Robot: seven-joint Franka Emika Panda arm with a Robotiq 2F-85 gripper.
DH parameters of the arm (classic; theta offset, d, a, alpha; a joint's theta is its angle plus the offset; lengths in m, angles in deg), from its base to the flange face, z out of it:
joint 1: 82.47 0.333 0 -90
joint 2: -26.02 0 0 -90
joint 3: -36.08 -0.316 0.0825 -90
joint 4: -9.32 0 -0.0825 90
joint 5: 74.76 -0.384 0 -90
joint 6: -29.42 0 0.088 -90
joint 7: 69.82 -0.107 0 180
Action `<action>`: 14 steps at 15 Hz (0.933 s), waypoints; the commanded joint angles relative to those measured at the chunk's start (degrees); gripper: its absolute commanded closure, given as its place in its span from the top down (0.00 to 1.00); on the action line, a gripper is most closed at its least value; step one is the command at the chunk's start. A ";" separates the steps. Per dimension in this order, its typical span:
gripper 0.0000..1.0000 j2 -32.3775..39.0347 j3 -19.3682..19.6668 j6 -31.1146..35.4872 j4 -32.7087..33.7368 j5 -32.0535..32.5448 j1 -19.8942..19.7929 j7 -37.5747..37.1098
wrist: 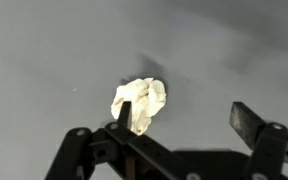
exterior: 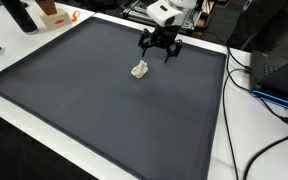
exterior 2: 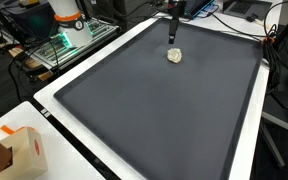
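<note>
wrist view: crumpled white wad under spread, released fingers, close by 1 fingertip.

My end effector: base runs off the wrist view's bottom edge.
White lump: lower edge hidden behind my end effector; small in both exterior views, but plainly a crumpled wad.
My arm: cut off at the top edge.

One crumpled wad, one mat

— What lies under the wrist?
— A crumpled white wad on a dark grey mat.
— And the gripper?
— Jaws spread wide. One finger crosses the wad's lower edge, the other stands well apart.
</note>
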 commanded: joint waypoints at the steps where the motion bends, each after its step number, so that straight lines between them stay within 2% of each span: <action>1: 1.00 -2.35 -0.97 1.72 -2.53 -5.00 -1.84 -0.91; 5: 1.00 -3.44 -1.37 2.20 -2.86 -11.34 -3.01 -0.72; 7: 1.00 -4.13 -2.09 2.25 -2.95 -14.83 -4.17 2.19; 9: 1.00 -5.16 -3.24 2.61 -3.17 -17.59 -5.86 9.47; 10: 1.00 -5.65 -4.57 2.49 -3.15 -20.88 -7.35 15.56; 14: 1.00 -7.18 -9.20 -2.22 -1.72 -27.34 -12.17 32.76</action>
